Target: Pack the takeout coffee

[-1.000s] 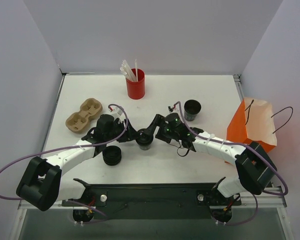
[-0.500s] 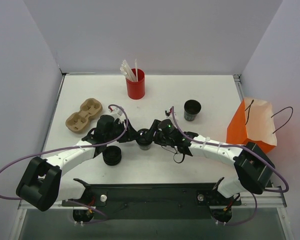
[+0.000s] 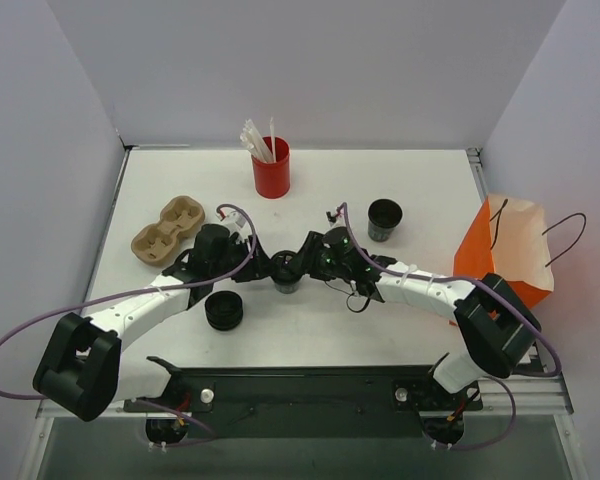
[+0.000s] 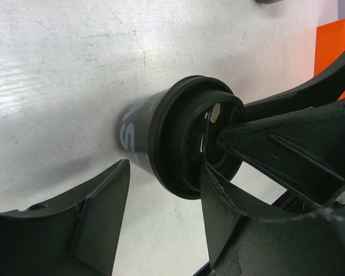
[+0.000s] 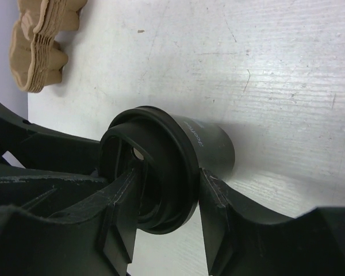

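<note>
Two claws meet on one lidded coffee cup (image 3: 288, 274): the right claw (image 5: 169, 184) is pinched on the lid (image 5: 181, 164) at its edge, one finger on top, one outside, while the left claw (image 4: 165, 172) is part open at the lid's edge. The cup stands at the middle of the table (image 3: 420, 190), the orange bag (image 3: 500, 258) off to its right.

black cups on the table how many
2: a lidded cup mid-table, a second cup farther back near the orange bag. Any inside the bag would be hidden.
</note>
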{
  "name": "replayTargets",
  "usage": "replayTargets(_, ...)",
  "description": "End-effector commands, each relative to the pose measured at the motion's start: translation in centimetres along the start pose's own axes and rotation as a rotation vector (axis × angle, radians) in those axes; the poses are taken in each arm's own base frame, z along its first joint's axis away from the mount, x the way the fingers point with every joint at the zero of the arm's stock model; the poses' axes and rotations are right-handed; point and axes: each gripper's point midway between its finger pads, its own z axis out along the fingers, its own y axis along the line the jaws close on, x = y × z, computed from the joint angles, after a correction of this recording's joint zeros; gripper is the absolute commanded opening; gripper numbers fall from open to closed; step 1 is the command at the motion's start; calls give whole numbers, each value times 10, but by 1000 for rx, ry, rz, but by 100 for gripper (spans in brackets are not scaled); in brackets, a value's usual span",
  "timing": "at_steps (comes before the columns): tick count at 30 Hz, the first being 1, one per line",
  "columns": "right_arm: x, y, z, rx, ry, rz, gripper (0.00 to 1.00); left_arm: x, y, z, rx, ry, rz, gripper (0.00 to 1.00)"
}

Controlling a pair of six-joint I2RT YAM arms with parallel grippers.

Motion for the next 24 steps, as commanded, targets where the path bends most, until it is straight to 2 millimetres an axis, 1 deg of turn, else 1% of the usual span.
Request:
replayTargets(1, 24, -34, 2, 35, 175, -117, 33, -10, 8, -13, -49, 41, 14, 61)
replayTargets(2, 22, -34, 2, 24, 188, -159, 33, -19, 3, -16, -34, 26, 23, 61)
replayTargets(3, 25, -38, -1, 34, 222, -185, 33, -27, 4, -20, -32, 12, 19, 61)
replayTargets(4, 27, -40, 0, 36, 249, -211, 33, -28, 5, -22, -37, 17, 16, 61)
replayTargets(6, 22, -39, -3, 43, 298, -298, 33, -36, 5, -27, -28, 7, 21, 61)
replayTargets(7, 24, -39, -3, 37, 322, -323, 33, -36, 7, -27, -24, 9, 19, 61)
replayTargets(8, 21, -36, -6, 27, 351, -365, 33, -35, 5, -28, -5, 17, 23, 61)
replayTargets(11, 20, -27, -7, -16, 398, -426, 33, -30, 9, -28, 5, 32, 25, 60)
replayTargets(13, 27, -25, -5, -64, 453, -463, 33, -26, 7, -27, 33, 36, 33, 59)
replayTargets(14, 31, -27, -6, -70, 486, -464, 34, -25, 5, -27, 43, 42, 37, 58)
replayTargets(15, 31, -20, -7, -125, 507, -492, 34, -22, 5, -25, 52, 57, 39, 58)
replayTargets(16, 35, -22, -5, -139, 533, -497, 34, -21, 6, -25, 54, 61, 40, 57)
replayTargets(17, 38, -24, -7, -146, 560, -498, 35, -22, 6, -24, 56, 60, 50, 56)
replayTargets(18, 38, -19, -6, -195, 585, -508, 36, -19, 6, -23, 61, 71, 51, 56)
replayTargets(20, 40, -19, -7, -210, 616, -509, 36, -20, 5, -22, 74, 64, 58, 55)
replayTargets(21, 39, -18, -4, -220, 628, -510, 36, -21, 5, -22, 76, 55, 60, 54)
replayTargets(22, 40, -17, -5, -239, 640, -519, 36, -25, 5, -21, 77, 35, 69, 54)
replayTargets(24, 43, -20, -4, -242, 675, -517, 36, -25, 7, -20, 71, 23, 72, 54)
